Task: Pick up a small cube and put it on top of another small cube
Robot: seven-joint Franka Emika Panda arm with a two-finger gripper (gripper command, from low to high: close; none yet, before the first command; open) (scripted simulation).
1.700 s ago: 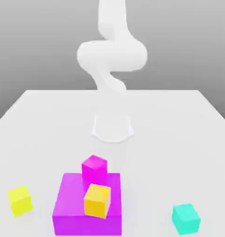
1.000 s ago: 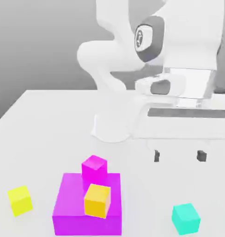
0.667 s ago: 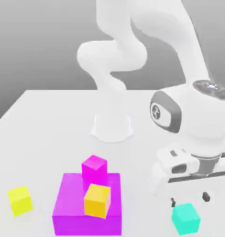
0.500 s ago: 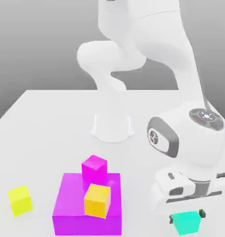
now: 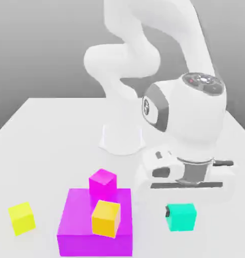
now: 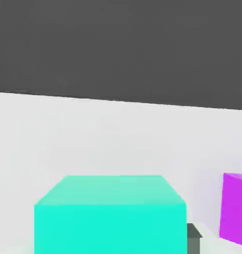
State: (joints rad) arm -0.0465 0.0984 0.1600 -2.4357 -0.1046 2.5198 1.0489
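The gripper (image 5: 180,214) has its fingers closed against the sides of the teal cube (image 5: 181,217), one dark fingertip showing at the cube's edge on the exterior view's left, and the cube appears to hang clear of the white table (image 5: 49,131), near the big magenta block (image 5: 94,221) on its exterior-view right side; in the hand view the teal cube (image 6: 110,213) sits just before the camera with a grey fingertip (image 6: 193,233) beside it; so the step in hand looks like the carry, the pick being done and the placing not yet done; the next move calls for choosing a small cube as the base, whether the small magenta cube (image 5: 102,183), the orange cube (image 5: 106,217), both atop the big block, or the yellow cube (image 5: 21,217) well apart on the table, then bringing the teal cube square above it and lowering gently before letting go; there are no containers here, the big block being merely a platform bearing two cubes.
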